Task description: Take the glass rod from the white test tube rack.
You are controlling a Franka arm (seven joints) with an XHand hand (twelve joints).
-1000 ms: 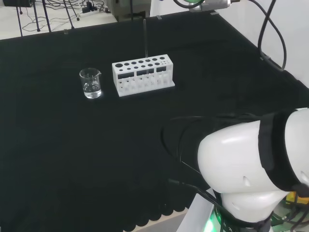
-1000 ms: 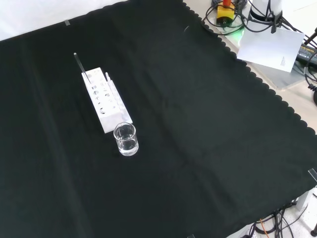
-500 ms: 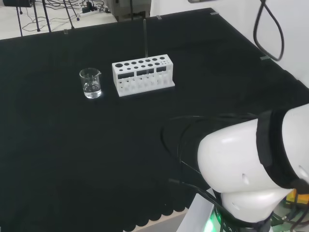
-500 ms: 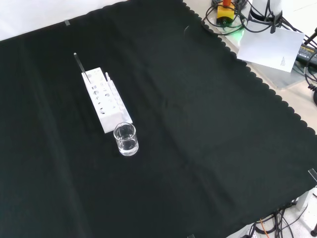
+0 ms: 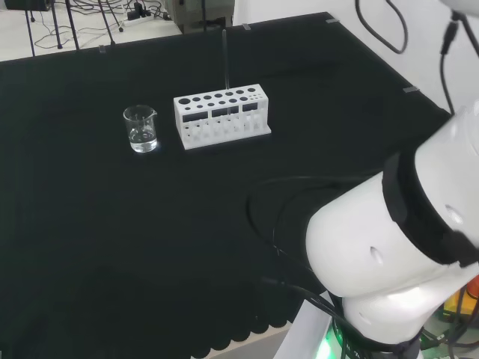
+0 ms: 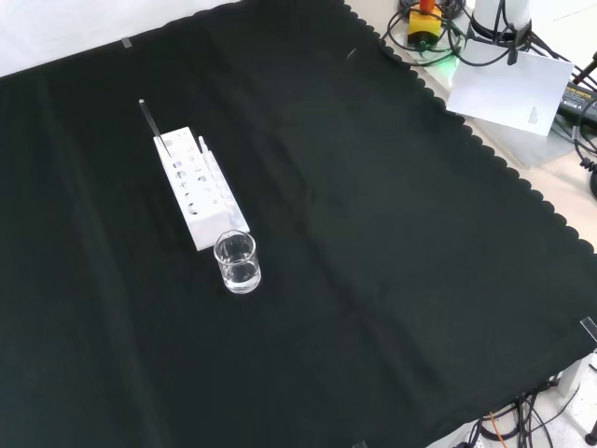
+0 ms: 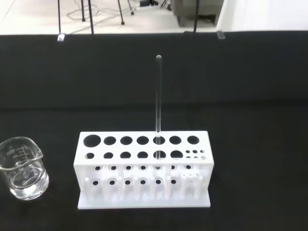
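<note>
where it stands, glass rod (image 7: 157,101) upright, in rack (image 7: 143,171)

Rod (image 5: 224,60) upright in rack (image 5: 221,117); beaker (image 5: 141,129) left, head view.

Rod (image 5: 224,60) upright in rack (image 5: 221,116); beaker (image 5: 141,129) left of it.
</note>
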